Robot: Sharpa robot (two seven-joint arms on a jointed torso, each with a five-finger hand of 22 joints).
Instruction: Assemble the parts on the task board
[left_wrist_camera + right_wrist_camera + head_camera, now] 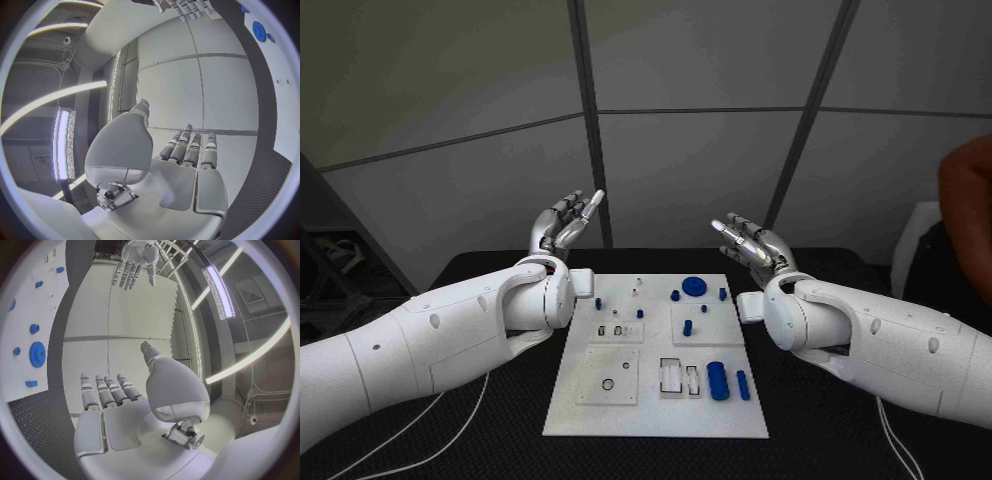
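- The task board (656,420), a white plate, lies flat in the middle of the black table (834,440), between the two arms
- Small blue parts sit on it: a round gear-like disc (694,285) near the far edge, a few small pegs just beside it, and a small blue piece (597,302) by the board's left side
- Toward the board's near right part a thick blue cylinder (718,381) lies beside a thinner blue bar (743,385), next to pale rectangular slots (672,377)
- A square inset plate (609,376) with a small ring on it takes the near left part of the board
- The left hand (568,222) is raised above the board's far left corner, fingers straight and spread, palm empty
- The right hand (754,240) is lifted the same way on the far right side, fingers extended and apart, holding nothing
- In the right wrist view the disc (37,354) and several pegs show on the board at the rim
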